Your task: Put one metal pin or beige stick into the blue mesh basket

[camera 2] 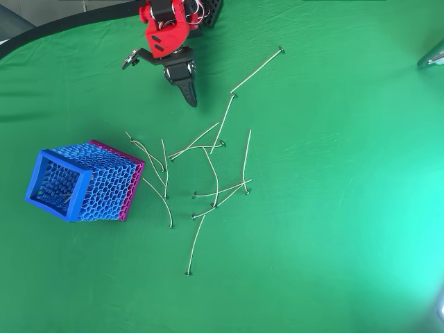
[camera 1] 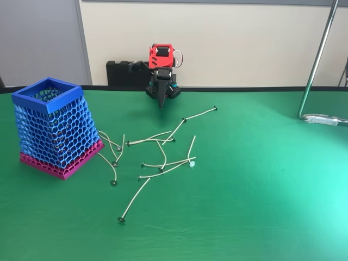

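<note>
The blue mesh basket (camera 1: 60,130) (camera 2: 104,184) stands on the left of the green table, with a solid blue rim and a pink base band. Several thin beige sticks lie scattered in the middle. One of them, the beige stick (camera 1: 193,149) (camera 2: 246,163) with a small pale round head, lies at the right of the pile. My gripper (camera 1: 161,103) (camera 2: 192,100) hangs from the red arm at the back, pointing down at the cloth with its fingers together and nothing held. It is well behind the pile and apart from every stick.
The other sticks (camera 1: 157,166) (camera 2: 208,149) have dark flat heads and cross one another. Two sticks end to end lie nearest the arm. A metal pole (camera 1: 315,60) with a clamp stands at the right. Black blocks (camera 1: 122,73) sit behind the table.
</note>
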`<state>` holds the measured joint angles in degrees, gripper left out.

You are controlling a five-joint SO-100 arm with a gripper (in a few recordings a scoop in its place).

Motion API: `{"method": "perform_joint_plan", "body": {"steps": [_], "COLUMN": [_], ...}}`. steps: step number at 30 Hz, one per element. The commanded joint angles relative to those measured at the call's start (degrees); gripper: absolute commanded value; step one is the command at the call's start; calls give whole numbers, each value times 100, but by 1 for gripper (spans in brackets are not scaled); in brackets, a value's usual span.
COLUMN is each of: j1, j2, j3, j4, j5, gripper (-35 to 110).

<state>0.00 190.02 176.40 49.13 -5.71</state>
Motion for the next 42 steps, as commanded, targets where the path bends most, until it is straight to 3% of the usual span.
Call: {"method": "perform_joint_plan", "body": {"steps": [1, 13, 32, 42], "j1": [26, 62, 53, 158], "j2": [53, 53, -53, -1274], "j3": [26, -44, -1301, -2259], "j4": [35, -360, 738, 967], "j5": [-9, -79, 9, 70], "gripper": [1, 0, 0, 0]}}
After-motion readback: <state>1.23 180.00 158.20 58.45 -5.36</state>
